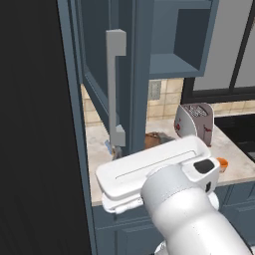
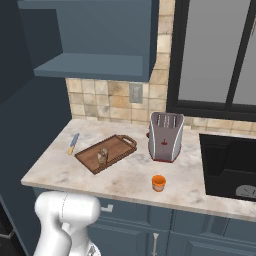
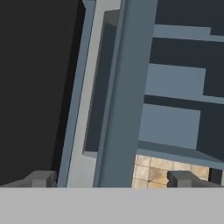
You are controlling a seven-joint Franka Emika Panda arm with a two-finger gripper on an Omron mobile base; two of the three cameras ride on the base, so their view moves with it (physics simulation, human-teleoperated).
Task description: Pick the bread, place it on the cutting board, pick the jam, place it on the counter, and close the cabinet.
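Closing the cabinet [image 1: 124, 74], last step by the look of it: blue-grey panelled door swung wide, long grey bar handle [image 1: 115, 89] edge-on. Pincer [image 3: 111, 179] spread apart, straddling the door edge, clamped on nothing; next, likely a sideways push. Lumpy tan bread [image 2: 103, 156] on the dark wooden board [image 2: 106, 153], orange jam jar [image 2: 159, 183] on the marbled counter [image 2: 125, 177] near the ribbed grey toaster [image 2: 165, 136].

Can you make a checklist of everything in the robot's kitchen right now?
surface: beige counter.
job's things: bread on cutting board; jam on the counter near its front edge; cabinet door open.
clutter: toaster, knife.
grippers: gripper open, holding nothing, straddling the door's edge.
cables: nothing seen.
surroundings: tiled wall, window, sink.
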